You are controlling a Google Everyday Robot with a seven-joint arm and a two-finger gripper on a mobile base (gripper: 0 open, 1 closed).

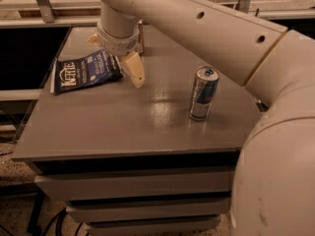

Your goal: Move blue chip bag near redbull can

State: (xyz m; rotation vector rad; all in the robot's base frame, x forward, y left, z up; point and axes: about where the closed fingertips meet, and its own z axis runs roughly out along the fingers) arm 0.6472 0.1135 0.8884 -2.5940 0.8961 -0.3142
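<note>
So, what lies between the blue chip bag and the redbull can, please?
Camera view: the pincer at the blue chip bag, then bare tabletop to the redbull can.

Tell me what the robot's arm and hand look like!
The arm is a smooth cream-white tube with small round holes along it and a thin tan seam at a joint. The hand, by the blue chip bag, has a ribbed white cuff and pale yellowish wedge-shaped fingers. No cables show on it.

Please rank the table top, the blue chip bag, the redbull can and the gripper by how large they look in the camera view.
1. table top
2. blue chip bag
3. redbull can and gripper, which is open over the bag's right end: too alike to rank.
</note>
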